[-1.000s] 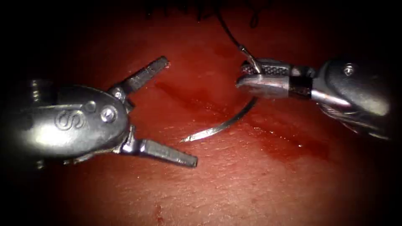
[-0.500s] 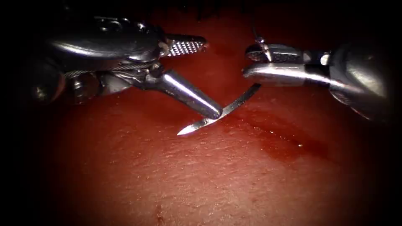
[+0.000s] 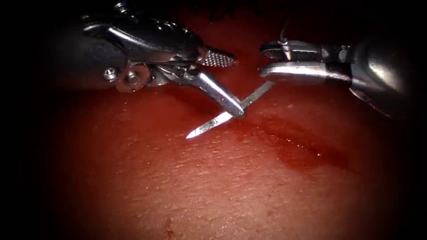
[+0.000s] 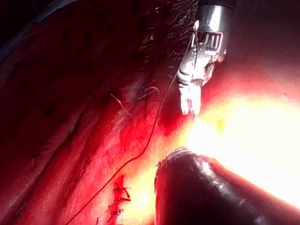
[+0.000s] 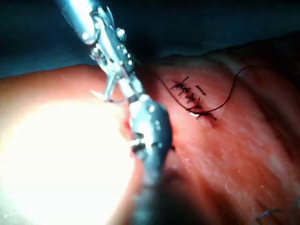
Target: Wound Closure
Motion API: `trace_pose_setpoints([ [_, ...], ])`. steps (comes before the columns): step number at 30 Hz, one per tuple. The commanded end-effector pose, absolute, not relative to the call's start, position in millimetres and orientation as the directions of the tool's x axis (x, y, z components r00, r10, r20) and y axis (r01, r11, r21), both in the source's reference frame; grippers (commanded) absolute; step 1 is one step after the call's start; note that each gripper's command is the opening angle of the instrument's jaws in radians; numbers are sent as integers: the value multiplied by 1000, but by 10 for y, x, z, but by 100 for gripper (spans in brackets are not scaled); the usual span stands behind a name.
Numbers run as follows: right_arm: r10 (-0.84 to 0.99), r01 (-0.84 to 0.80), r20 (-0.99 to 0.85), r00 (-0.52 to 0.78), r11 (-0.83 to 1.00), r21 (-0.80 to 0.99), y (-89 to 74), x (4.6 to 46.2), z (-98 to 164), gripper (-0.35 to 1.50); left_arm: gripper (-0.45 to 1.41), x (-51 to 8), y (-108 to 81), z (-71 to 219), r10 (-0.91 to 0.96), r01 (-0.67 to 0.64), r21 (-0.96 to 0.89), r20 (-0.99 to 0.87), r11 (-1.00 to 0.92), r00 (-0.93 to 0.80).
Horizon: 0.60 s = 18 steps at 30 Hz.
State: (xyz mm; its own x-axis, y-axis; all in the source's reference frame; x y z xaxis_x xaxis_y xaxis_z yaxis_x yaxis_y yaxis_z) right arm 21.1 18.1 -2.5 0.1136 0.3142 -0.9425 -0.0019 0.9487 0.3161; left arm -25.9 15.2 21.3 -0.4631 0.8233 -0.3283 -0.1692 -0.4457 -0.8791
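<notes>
Upper right of the endoscope frame: right tool clamped on the needle near its thread end, swage poking up above the jaws. Needle arcs down-left, tip free in the air above the tissue, not in it, left of the cut. Left tool, upper left, jaws spread wide, lower jaw across mid-curve, upper jaw clear; holding nothing. Thread trails slack across the tissue toward the earlier stitches.

Risks, my read:
- one-jaw contact could twist the needle in the right tool's grip
- tip low, could scratch the tissue
- slack thread could snag
</notes>
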Motion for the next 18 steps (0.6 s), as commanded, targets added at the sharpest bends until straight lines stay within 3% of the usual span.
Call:
trace_pose_setpoints([
  [1,312,-2,-943,113,950,314,179,217,-17,-35,77,-266,154,216,821,-159,-882,-329,-443,-467],
  [9,296,24,-949,112,953,301,171,224,-6,-35,59,-270,149,213,808,-94,-907,-314,-410,-498],
  [14,271,58,-955,120,959,279,163,228,-4,-35,36,-270,152,216,802,-70,-915,-309,-397,-512],
  [18,257,63,-959,118,962,265,165,226,-6,-35,32,-268,152,224,799,-66,-918,-304,-391,-519],
])
